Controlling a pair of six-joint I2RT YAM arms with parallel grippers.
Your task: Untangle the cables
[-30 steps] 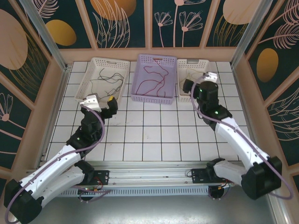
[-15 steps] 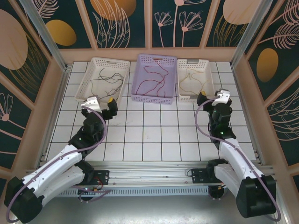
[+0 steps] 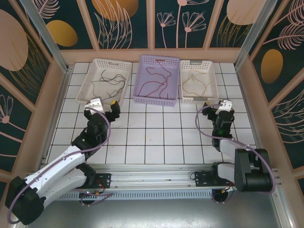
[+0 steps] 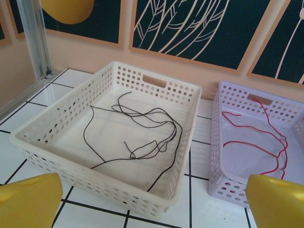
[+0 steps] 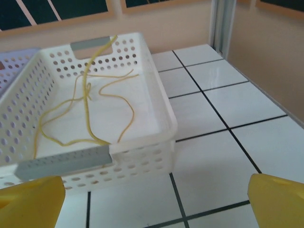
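Fingertips (image 4: 28, 202) of left claw (image 4: 152, 204) and right claw (image 5: 152, 202), spread wide and empty, are cropped; cables (image 5: 87, 109) lie in baskets (image 5: 164, 102).

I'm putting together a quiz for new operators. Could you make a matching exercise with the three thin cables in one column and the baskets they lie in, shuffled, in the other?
Column 1
1. thin black cable
2. thin red cable
3. thin yellow cable

Column 2
A. lavender perforated plastic basket in the middle
B. right-hand white perforated plastic basket
C. left-hand white perforated plastic basket

Pairs: 1-C; 2-A; 3-B
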